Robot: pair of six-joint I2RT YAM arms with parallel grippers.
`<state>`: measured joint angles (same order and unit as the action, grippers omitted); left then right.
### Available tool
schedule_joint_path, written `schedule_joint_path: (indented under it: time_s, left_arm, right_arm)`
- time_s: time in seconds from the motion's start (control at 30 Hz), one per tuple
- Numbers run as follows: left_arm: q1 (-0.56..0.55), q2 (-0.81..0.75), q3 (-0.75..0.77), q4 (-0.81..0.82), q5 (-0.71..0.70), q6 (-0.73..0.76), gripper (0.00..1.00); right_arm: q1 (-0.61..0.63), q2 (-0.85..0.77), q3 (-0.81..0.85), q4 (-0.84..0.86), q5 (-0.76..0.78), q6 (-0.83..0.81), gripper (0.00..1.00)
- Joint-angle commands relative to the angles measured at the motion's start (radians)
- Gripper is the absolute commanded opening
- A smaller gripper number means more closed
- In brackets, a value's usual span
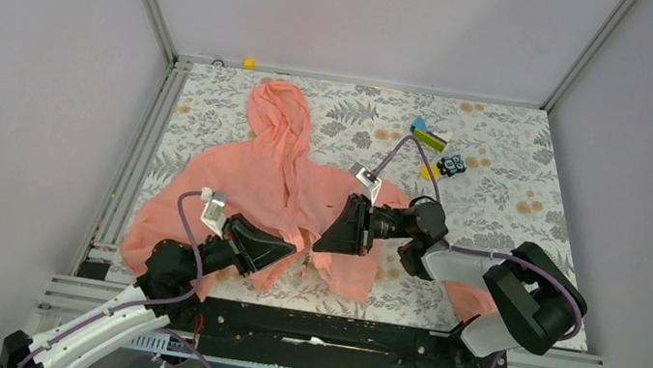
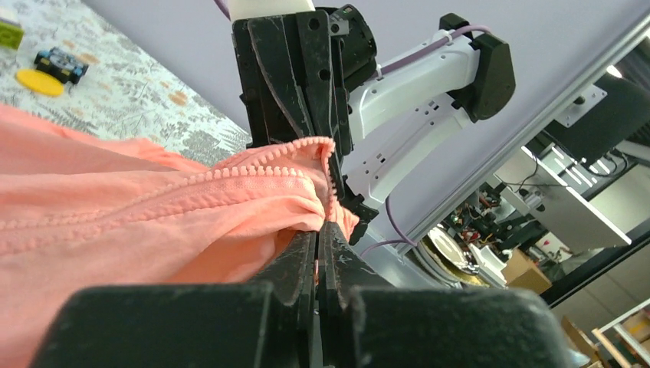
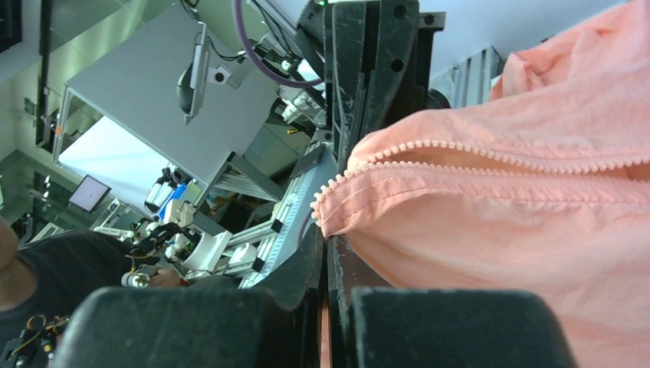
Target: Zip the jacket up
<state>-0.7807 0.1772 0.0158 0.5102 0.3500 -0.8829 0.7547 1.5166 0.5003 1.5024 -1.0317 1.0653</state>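
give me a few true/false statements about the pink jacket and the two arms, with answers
1. The left end effector is shut on the zipper edge of the thin salmon-pink hooded jacket. True.
2. The right end effector hangs open above the hood. False: it is shut on the jacket's toothed front edge, low on the garment.
3. The hood points toward the far edge of the table. True.
4. The small dark toy car lies on the jacket. False: it sits apart on the floral-patterned table cover, far right, beside a flat yellow disc.
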Motion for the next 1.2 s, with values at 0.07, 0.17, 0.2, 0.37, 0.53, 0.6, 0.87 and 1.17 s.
schedule_joint_path:
  time_s: [0.07,0.17,0.2,0.37,0.53,0.6,0.87,1.17]
  left_arm:
    - [0.002,-0.013,-0.155,0.198,0.059,0.098,0.0]
    - [0.002,0.0,-0.16,0.245,0.076,0.098,0.0]
    - [0.002,0.004,-0.161,0.25,0.081,0.098,0.0]
    - [0.003,0.018,-0.161,0.25,0.096,0.098,0.0]
    - [0.001,0.039,-0.161,0.249,0.083,0.105,0.0]
    - [0.002,0.058,-0.161,0.26,0.082,0.105,0.0]
    - [0.003,0.102,-0.159,0.301,0.09,0.098,0.0]
    - [0.001,0.098,-0.164,0.301,0.096,0.09,0.0]
  right_arm:
    - [0.006,-0.035,0.073,0.184,-0.068,0.086,0.0]
    - [0.007,-0.023,0.081,0.185,-0.068,0.082,0.0]
    - [0.006,-0.02,0.084,0.186,-0.067,0.079,0.0]
    - [0.007,-0.02,0.091,0.185,-0.05,0.073,0.0]
    - [0.008,-0.029,0.105,0.186,-0.036,0.08,0.0]
    - [0.009,-0.033,0.113,0.187,-0.037,0.083,0.0]
    - [0.01,-0.039,0.113,0.187,-0.034,0.084,0.0]
    - [0.009,-0.05,0.102,0.188,-0.026,0.075,0.0]
